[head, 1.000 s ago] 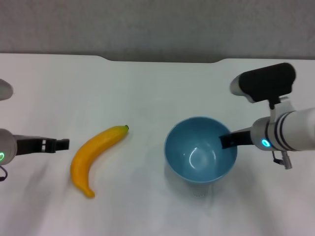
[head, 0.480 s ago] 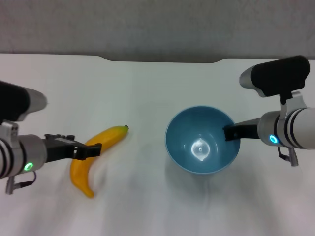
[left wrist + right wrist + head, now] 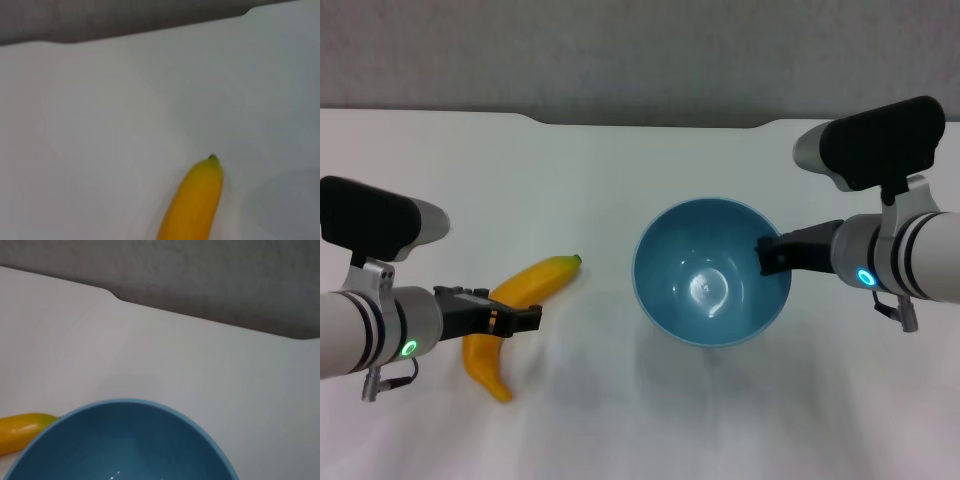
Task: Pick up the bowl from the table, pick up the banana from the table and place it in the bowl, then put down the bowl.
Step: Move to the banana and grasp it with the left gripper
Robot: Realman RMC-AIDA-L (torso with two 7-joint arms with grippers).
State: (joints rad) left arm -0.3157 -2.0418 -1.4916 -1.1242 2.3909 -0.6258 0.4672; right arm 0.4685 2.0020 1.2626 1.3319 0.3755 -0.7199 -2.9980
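Observation:
The light-blue bowl hangs above the white table, its shadow below it. My right gripper is shut on the bowl's right rim. The yellow-orange banana lies on the table left of the bowl, its dark stem tip toward the bowl. My left gripper is open over the banana's middle, its dark fingers on either side of it. The banana's stem end shows in the left wrist view. The right wrist view shows the bowl's inside and the banana's end.
The table's far edge has a shallow notch with a grey wall behind it. Bare white tabletop lies all around the banana and under the bowl.
My left gripper has moved right from the table's left edge to over the banana's middle. My right gripper has carried the bowl up and a little left.

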